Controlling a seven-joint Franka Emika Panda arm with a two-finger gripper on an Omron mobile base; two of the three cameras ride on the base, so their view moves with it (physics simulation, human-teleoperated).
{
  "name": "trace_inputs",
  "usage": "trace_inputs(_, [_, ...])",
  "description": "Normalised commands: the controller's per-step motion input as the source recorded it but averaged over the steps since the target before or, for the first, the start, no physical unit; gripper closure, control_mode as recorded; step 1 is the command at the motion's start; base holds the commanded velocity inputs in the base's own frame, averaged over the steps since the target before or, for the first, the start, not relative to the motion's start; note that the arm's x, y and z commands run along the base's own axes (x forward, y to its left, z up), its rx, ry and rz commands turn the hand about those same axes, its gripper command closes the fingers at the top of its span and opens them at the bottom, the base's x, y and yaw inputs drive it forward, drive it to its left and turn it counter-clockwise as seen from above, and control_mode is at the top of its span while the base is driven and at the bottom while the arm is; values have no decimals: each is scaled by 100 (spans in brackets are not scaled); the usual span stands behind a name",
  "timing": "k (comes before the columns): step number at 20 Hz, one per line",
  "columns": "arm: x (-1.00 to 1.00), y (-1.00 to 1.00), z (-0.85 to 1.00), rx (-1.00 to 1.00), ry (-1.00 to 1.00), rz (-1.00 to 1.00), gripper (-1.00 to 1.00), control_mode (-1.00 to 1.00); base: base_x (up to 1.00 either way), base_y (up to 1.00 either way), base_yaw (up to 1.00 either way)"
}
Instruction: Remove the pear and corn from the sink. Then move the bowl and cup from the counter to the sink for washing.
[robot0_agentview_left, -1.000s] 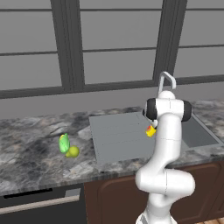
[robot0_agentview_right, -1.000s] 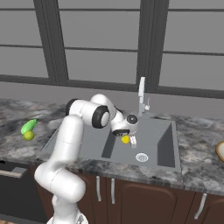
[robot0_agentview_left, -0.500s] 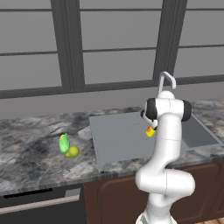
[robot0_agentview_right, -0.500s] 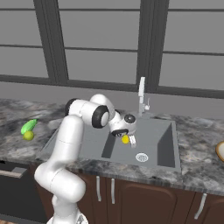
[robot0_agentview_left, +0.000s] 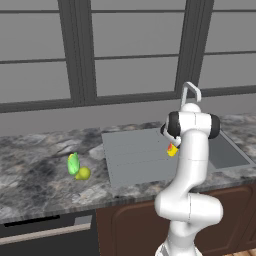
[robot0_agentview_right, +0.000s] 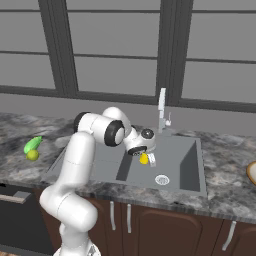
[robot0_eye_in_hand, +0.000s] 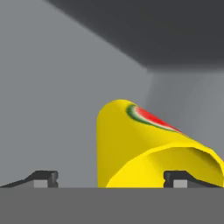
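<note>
Fingers of the gripper (robot0_eye_in_hand: 111, 178) stand spread wide over the sink (robot0_agentview_right: 187, 162), with the yellow cup (robot0_eye_in_hand: 144, 144) lying tilted between them, one tip overlapping its mouth. Corn (robot0_agentview_left: 73, 163) and pear (robot0_agentview_left: 83, 173) sit touching on the counter (robot0_agentview_left: 40, 190).

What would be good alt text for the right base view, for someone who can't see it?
A white robot arm reaches over a grey sink, its hand open around a yellow cup just above the basin. A green corn and a pear lie on the marble counter at far left, and a chrome faucet stands behind the sink.
</note>
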Motion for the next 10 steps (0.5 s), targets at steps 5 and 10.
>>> trace_inputs(5, [-1, 9, 18, 0, 1, 0, -100, -100, 0, 0, 0])
trace_inputs(10, [-7, 11, 19, 0, 0, 0, -100, -100, 0, 0, 0])
